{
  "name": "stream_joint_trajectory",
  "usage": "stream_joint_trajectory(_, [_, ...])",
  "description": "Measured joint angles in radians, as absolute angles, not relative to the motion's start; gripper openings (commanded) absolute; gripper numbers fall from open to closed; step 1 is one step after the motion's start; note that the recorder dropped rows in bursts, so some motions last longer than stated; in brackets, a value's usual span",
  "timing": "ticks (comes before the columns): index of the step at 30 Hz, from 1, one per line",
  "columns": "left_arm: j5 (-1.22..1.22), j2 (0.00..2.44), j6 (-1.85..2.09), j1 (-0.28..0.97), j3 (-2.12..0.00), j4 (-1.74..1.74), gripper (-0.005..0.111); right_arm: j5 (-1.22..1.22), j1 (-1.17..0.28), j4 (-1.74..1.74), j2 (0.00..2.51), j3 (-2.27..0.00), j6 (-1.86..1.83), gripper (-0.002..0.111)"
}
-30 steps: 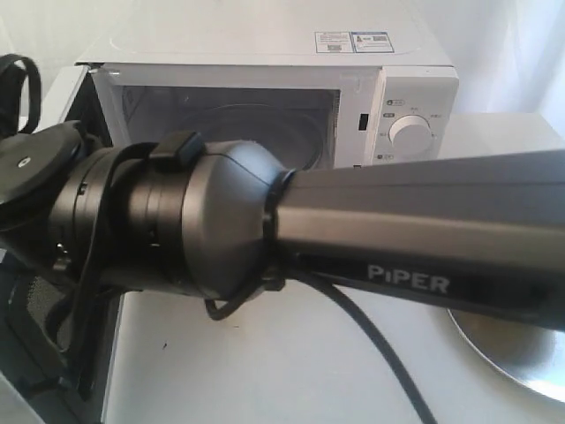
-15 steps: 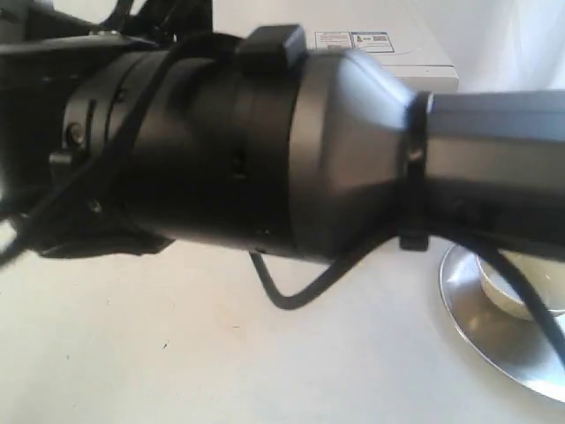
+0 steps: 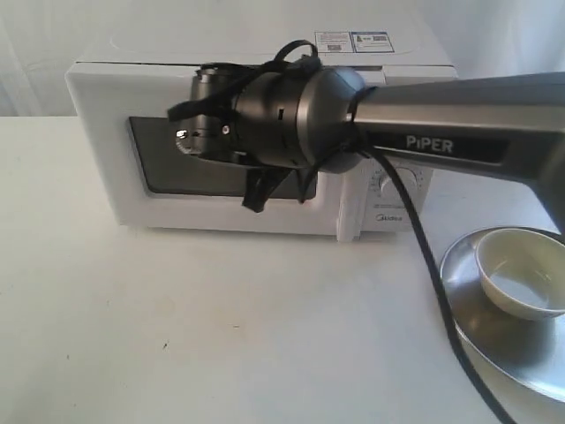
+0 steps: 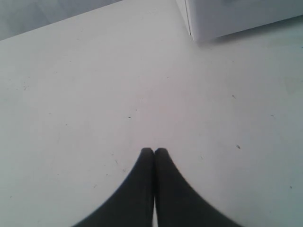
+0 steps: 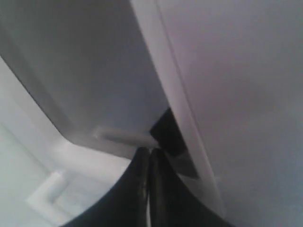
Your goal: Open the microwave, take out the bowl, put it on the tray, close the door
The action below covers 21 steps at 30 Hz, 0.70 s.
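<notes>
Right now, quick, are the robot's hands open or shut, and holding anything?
Left gripper: shut, holding nothing, over the table.
Right gripper: shut, holding nothing, tips by the door.

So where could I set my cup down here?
The bare table in front of the microwave, left of the tray, is free. Crowded: the tray, holding the bowl, and the door, with the right gripper at it.

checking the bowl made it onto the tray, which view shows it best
The exterior view: the bowl sits upright on the tray near that view's right edge. Neither wrist view shows it: the left sees table and a microwave corner, the right the door up close.
</notes>
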<state>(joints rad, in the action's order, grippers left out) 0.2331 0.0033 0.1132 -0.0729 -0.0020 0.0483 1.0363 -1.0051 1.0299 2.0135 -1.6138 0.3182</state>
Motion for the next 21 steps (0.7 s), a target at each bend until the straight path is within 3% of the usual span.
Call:
stream_joint_trajectory(14, [0.233,0.003,0.113,-0.073,-0.002,0.048,0.0,1.073,-0.989,1.082,2.056,-1.596,0.511,0.0])
stream_joint_trajectory(21, [0.233,0.003,0.113,-0.073,-0.002,0.048,0.0,1.049,-1.008,1.154,1.881,-1.379,0.567,0.0])
